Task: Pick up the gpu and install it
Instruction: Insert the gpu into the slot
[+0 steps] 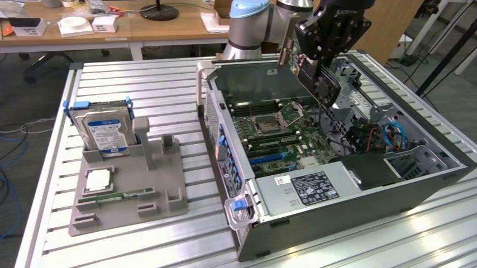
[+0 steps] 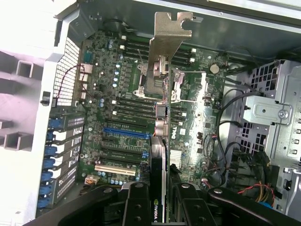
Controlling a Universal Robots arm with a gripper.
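The gpu (image 1: 329, 88), a green card with a black cooler and a silver end bracket (image 1: 285, 53), hangs tilted above the open computer case (image 1: 223, 139), over the motherboard (image 1: 272, 134). My gripper (image 1: 319, 62) is shut on its upper edge. In the wrist view the gpu (image 2: 160, 155) shows edge-on between my black fingers (image 2: 136, 207). Its bracket (image 2: 167, 42) points toward the case's rear wall, above the motherboard (image 2: 117, 94). The card is clear of the blue expansion slot (image 2: 124, 133) and touches no slot.
A grey holder (image 1: 160, 184) on the exterior view's left carries a silver hard drive (image 1: 104, 131), a processor (image 1: 98, 180) and a memory stick (image 1: 119, 196). Inside the case, a drive cage (image 2: 268, 110) and cables (image 1: 387, 137) crowd the right side.
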